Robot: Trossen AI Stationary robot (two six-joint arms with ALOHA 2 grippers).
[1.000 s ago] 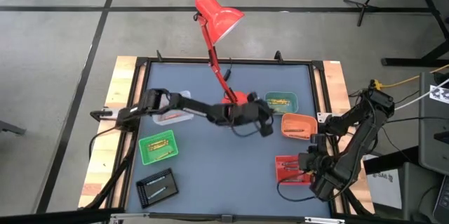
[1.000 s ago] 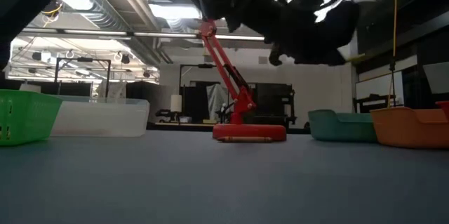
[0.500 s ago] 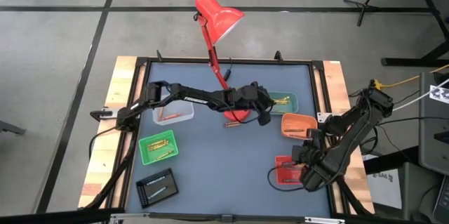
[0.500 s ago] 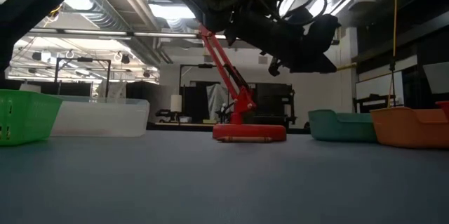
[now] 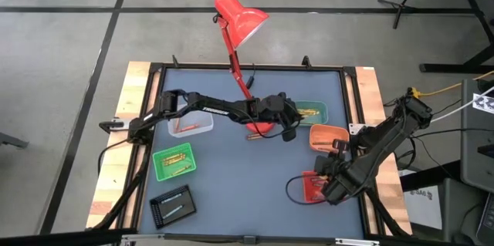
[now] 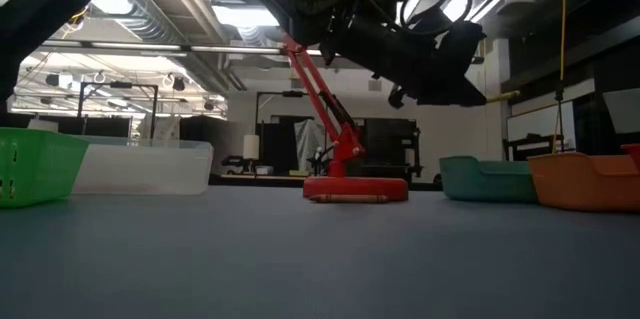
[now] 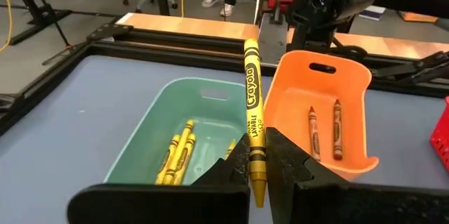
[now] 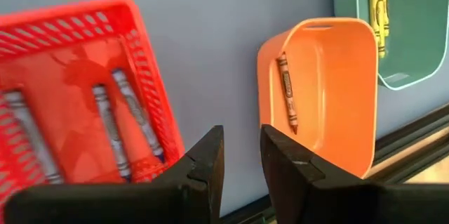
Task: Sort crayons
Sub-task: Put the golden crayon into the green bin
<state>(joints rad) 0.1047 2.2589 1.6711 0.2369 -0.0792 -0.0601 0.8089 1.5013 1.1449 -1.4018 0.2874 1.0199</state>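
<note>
My left gripper (image 7: 258, 155) is shut on a yellow crayon (image 7: 252, 97) and hangs above the table just short of the teal tray (image 7: 151, 150), which holds several yellow crayons. In the high view the gripper (image 5: 291, 129) is beside the teal tray (image 5: 309, 112). The orange tray (image 7: 347, 87) next to it holds two brown crayons. My right gripper (image 8: 242, 155) is open by a narrow gap and empty, above the red basket's (image 8: 63, 27) edge; several crayons lie in the basket. One loose crayon (image 5: 257, 135) lies on the table by the lamp's base. My left gripper pinches the yellow crayon near one end (image 7: 255, 155) between its two fingers. The crayon runs on past the fingertips along the fingers, its free end (image 7: 250, 45) out toward the trays. It is lifted clear of the table and the trays.
A red desk lamp (image 5: 241, 15) stands with its base (image 5: 263, 125) at the table's middle far side, close to my left arm. A green basket (image 5: 174, 161), a clear tray (image 5: 191, 125) and a black tray (image 5: 171, 205) with crayons stand at the left.
My left gripper has gone a little toward the table's far edge and the teal tray, carrying the yellow crayon, and now stands off the loose crayon by the lamp base. My right gripper has gone toward the table's left, over the red basket.
</note>
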